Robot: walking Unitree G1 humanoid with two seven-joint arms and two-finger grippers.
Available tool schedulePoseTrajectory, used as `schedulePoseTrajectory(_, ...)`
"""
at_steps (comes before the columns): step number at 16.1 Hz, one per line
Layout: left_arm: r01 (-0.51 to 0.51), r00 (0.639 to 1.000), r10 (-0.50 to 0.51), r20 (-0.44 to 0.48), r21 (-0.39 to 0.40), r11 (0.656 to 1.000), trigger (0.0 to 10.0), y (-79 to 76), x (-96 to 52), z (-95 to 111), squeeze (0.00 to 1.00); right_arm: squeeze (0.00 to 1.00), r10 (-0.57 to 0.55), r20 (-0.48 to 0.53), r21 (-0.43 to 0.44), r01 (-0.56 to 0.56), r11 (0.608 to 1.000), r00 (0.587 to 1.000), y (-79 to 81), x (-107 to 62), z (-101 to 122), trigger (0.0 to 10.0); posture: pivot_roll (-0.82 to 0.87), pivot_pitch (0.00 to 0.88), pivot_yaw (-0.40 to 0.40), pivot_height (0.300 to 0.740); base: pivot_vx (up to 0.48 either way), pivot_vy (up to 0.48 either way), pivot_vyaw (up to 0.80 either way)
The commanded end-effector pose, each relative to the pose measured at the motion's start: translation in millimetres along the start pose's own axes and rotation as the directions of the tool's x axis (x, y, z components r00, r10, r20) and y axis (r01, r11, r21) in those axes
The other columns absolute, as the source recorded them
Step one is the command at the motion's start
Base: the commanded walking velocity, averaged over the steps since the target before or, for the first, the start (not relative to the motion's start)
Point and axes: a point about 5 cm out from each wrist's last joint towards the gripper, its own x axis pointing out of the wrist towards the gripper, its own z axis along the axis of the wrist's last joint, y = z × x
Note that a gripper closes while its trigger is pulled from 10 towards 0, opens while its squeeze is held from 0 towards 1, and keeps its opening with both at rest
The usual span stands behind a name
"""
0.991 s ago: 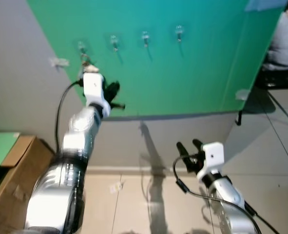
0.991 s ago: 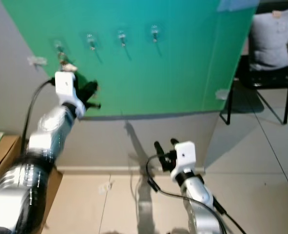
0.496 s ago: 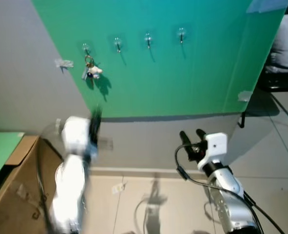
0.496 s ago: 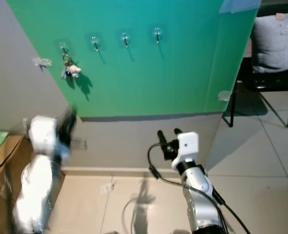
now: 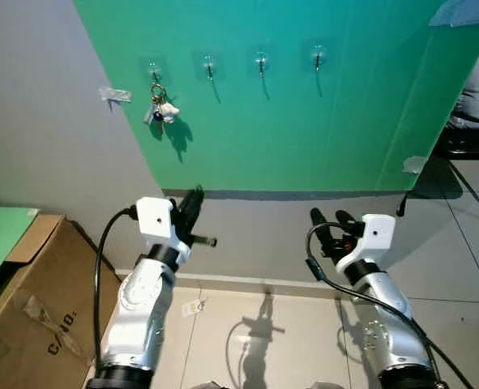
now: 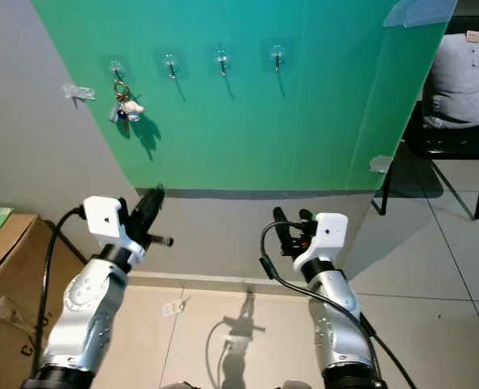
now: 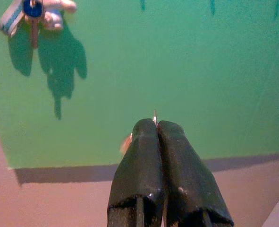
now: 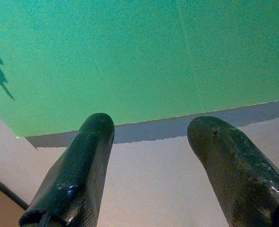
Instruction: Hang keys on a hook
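Four hooks sit in a row on the green wall point(image 5: 304, 121). The keys point(image 5: 160, 108) hang from the hook point(image 5: 153, 70) at the far left end. They have a blue key and a small white charm on the ring. The left gripper point(image 5: 192, 206) is low down, well under the keys and a bit to their right. Its two black fingers point(image 7: 144, 156) are pressed tight together with a small thin shiny thing between their tips. In the left wrist view the keys point(image 7: 33, 12) are far past the fingertips, up by a corner, with their dark shadow on the wall. The right gripper point(image 5: 330, 220) is low on the right side, well apart from the keys. Its fingers point(image 8: 85, 161) are spread wide and hold nothing. A brown box point(image 5: 28, 300) stands on the floor at the left. A black chair point(image 6: 454, 142) with a gray pillow point(image 6: 464, 69) is on the far right.
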Motion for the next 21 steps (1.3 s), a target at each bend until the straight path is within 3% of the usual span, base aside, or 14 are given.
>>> schedulePoseTrajectory(1,-0.01,1.0,0.011,-0.019,0.02,1.0,0.0,4.6,-2.0,-1.9,1.0,0.0,0.013,-0.012,0.008,-0.013,1.0,1.0,3.6,0.2,-2.7,10.0,-0.13,0.0,0.128,0.74,0.0,0.0,0.0)
schedulePoseTrajectory(3,0.013,1.0,-0.013,-0.002,0.064,0.998,0.0,0.5,-2.2,-1.4,1.0,0.0,0.024,0.008,0.015,-0.024,1.0,1.0,3.6,-2.7,-1.8,10.0,-0.14,0.0,0.124,0.74,0.0,0.0,0.0)
schedulePoseTrajectory(6,-0.031,0.998,0.023,0.06,0.136,0.99,0.0,10.2,-22.6,11.5,1.0,0.0,0.03,0.057,-0.048,-0.027,0.998,0.998,0.0,-4.6,8.2,10.0,-0.13,0.0,0.115,0.74,0.0,0.0,0.0)
schedulePoseTrajectory(7,0.007,1.0,-0.012,0.029,0.193,0.981,0.0,10.7,-32.6,8.0,1.0,0.0,0.031,0.041,-0.082,-0.028,0.996,0.999,-3.5,-7.8,6.8,10.0,-0.12,0.0,0.097,0.74,0.0,0.0,0.0)
schedulePoseTrajectory(8,0.009,1.0,-0.011,0.008,0.189,0.982,0.0,11.5,-34.3,4.4,1.0,0.0,0.03,0.023,-0.103,-0.028,0.994,0.999,-6.4,-11.1,4.2,10.0,-0.11,0.0,0.095,0.74,0.0,0.0,0.0)
schedulePoseTrajectory(9,0.021,1.0,-0.018,-0.02,0.163,0.986,0.0,8.0,-31.8,-2.8,1.0,0.0,0.042,-0.018,-0.138,-0.045,0.989,0.999,-10.5,-16.9,-3.7,10.0,-0.12,0.0,0.092,0.74,0.0,0.0,0.0)
schedulePoseTrajectory(13,0.016,1.0,-0.014,-0.021,0.144,0.989,0.0,-1.2,-15.8,-8.0,1.0,0.0,0.058,-0.051,-0.15,-0.065,0.987,0.997,-16.8,-13.6,-11.1,10.0,-0.12,0.0,0.058,0.74,0.0,0.0,0.0)
schedulePoseTrajectory(18,0.073,0.997,-0.068,-0.04,0.146,0.987,0.0,-7.8,2.7,-5.1,1.0,0.0,0.008,-0.116,-0.134,-0.023,0.991,0.993,-36.6,-13.1,-30.6,10.0,-0.14,0.0,0.082,0.74,0.0,0.0,0.0)
schedulePoseTrajectory(21,0.082,0.996,-0.085,0.012,0.131,0.988,0.0,-13.1,9.1,5.6,1.0,0.0,0.004,-0.113,-0.133,-0.019,0.991,0.994,-39.0,-12.5,-30.7,10.0,-0.15,0.0,0.087,0.74,0.121,0.0,0.0)
